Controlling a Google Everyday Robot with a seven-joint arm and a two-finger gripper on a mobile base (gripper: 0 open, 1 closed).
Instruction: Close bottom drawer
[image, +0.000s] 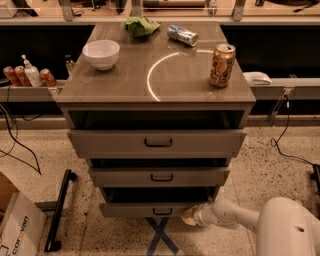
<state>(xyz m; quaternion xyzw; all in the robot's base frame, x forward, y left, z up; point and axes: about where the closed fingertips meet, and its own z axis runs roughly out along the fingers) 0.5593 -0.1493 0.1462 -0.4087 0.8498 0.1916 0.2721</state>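
The bottom drawer (140, 209) is the lowest of the cabinet's three, grey-tan with a small black bar handle (162, 211). It sticks out only a little from the cabinet, with a narrow dark gap above its front. My gripper (189, 216) comes in from the lower right on a white arm (235, 216) and rests against the right end of the drawer's front. The middle drawer (159, 177) and the top drawer (157, 142) both stand slightly open above it.
On the cabinet top (130, 80) stand a white bowl (101, 53), a gold can (222, 65), a fallen silver can (182, 35) and a green bag (140, 25). A cardboard box (17, 227) and a black bar (59, 210) lie on the floor at left. Blue tape (159, 236) marks the floor.
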